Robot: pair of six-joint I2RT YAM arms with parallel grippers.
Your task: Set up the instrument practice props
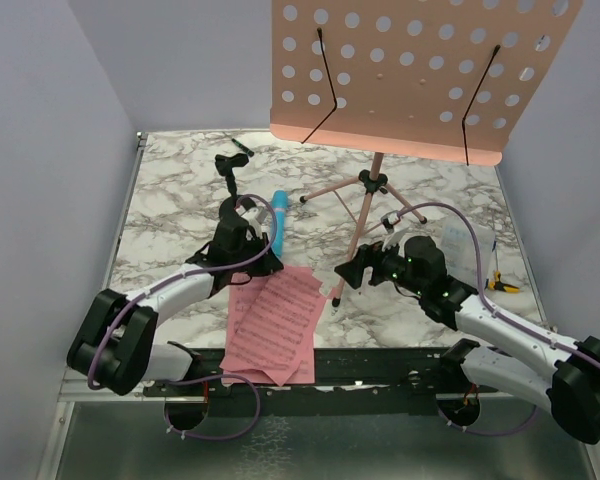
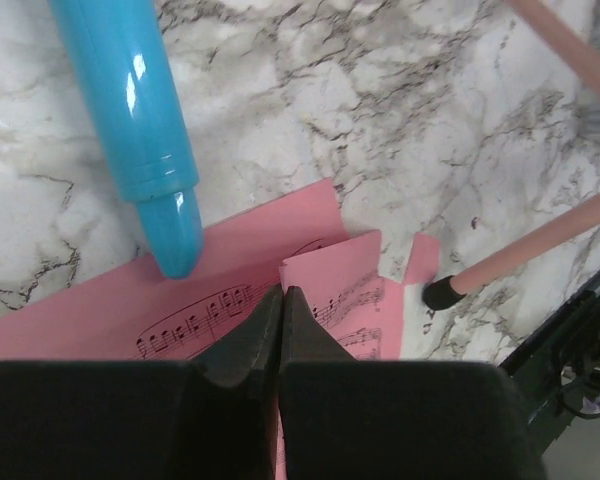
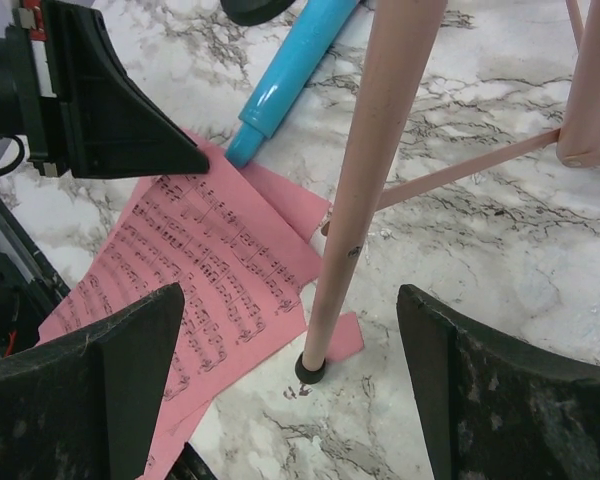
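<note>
The salmon-pink music stand (image 1: 420,70) rises at the back, its tripod legs (image 1: 365,215) on the marble table. Two pink sheet-music pages (image 1: 275,320) lie overlapping near the front edge, and the light-blue stick (image 1: 279,222) lies just beyond them. My left gripper (image 1: 265,262) is at the pages' far end. In the left wrist view its jaws are pressed together on the upper page's edge (image 2: 330,290), with the stick's tip (image 2: 170,235) close by. My right gripper (image 3: 290,300) stands open on either side of the stand's front leg (image 3: 355,210), whose black foot (image 3: 313,368) rests on the table.
A small black clip-like object (image 1: 227,165) and a green pen (image 1: 242,148) sit at the back left. At the right lie a clear plastic item (image 1: 470,250) and a yellow-black tool (image 1: 502,285). Grey walls close in both sides, and a metal rail (image 1: 380,365) runs along the front.
</note>
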